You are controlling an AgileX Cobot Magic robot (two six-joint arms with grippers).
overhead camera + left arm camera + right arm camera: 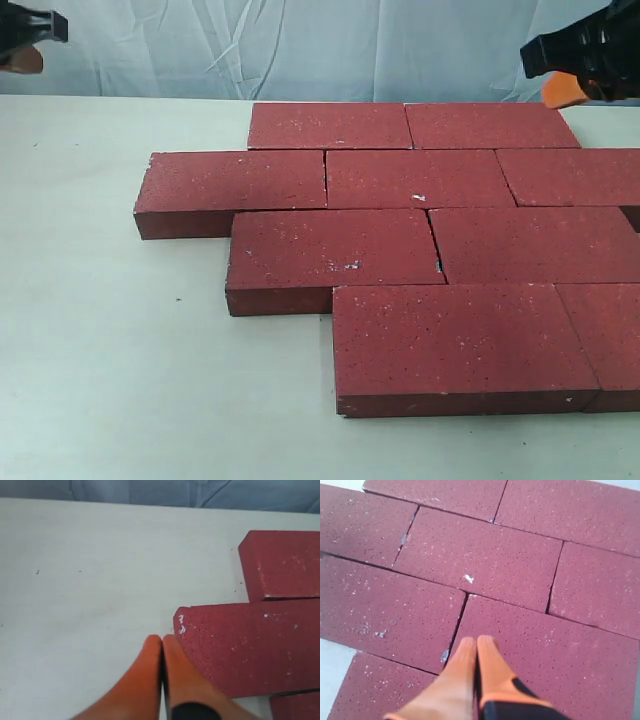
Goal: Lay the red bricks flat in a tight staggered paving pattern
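Exterior view: the right edge is cutting three red bricks (575,175), the end ones of the second, third and front rows; their far ends are lying out of frame. Left gripper (25,45) and right gripper (562,75) are poking in at the upper corners, arms not showing.

Left wrist view: bricks are running off the frame, pattern unreadable.

Right wrist view: bricks are running off on all sides; the gripper's body is being clipped.

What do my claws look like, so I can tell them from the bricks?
The left claw and right claw match: smooth orange fingers tapering to rounded tips, black bodies behind. No cables or markings show.
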